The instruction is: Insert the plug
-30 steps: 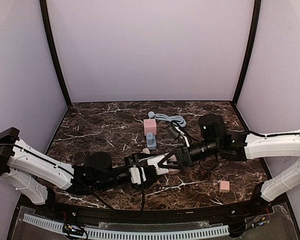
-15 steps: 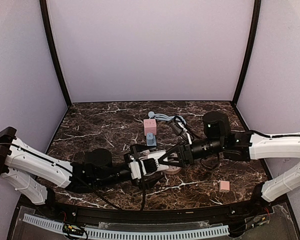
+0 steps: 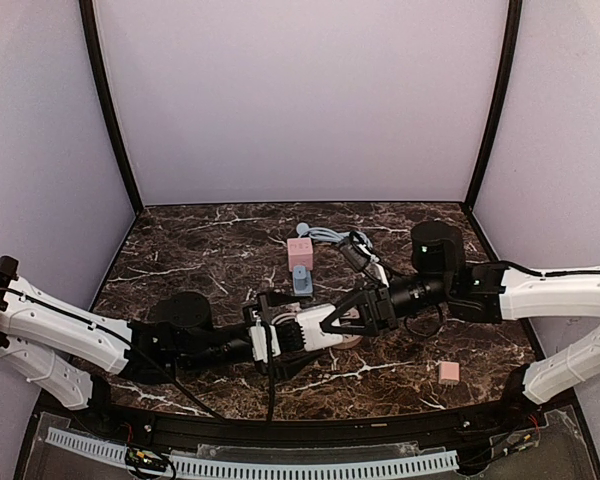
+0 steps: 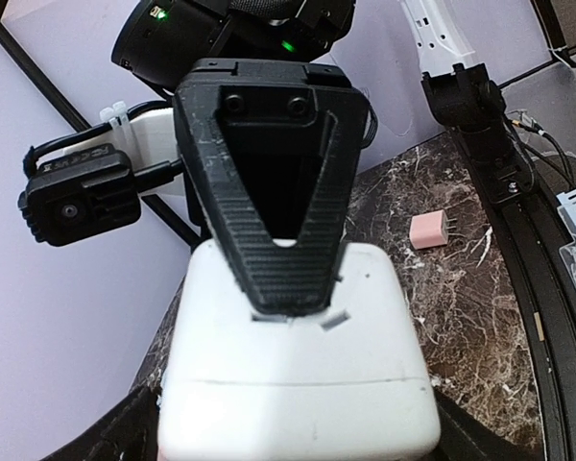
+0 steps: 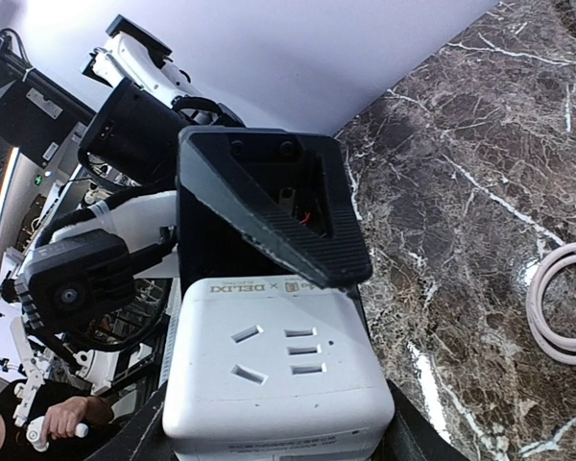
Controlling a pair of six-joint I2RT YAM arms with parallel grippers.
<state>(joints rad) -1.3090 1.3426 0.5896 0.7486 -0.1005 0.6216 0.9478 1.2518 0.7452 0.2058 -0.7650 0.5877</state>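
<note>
A white socket cube (image 3: 315,329) hangs above the table's middle, held by my right arm. My left gripper (image 3: 298,334) is open around it from the left. My right gripper (image 3: 352,320) is shut on it from the right. In the left wrist view the cube (image 4: 298,355) sits between my jaws, with the right gripper's ribbed finger (image 4: 283,230) lying over its top. In the right wrist view the cube's socket face (image 5: 278,351) shows, with the left gripper's finger (image 5: 288,221) above it. A small pink plug (image 3: 447,372) lies at the front right and also shows in the left wrist view (image 4: 432,229).
A pink cube (image 3: 300,252) and a blue plug (image 3: 303,281) stand behind the grippers, with a light blue cable (image 3: 342,238) coiled beside them. A white cable loop (image 5: 564,298) lies on the marble under the right arm.
Both grippers, still at the cube, have shifted slightly apart and up. The left elbow has drawn back to the left and the right wrist has moved right.
</note>
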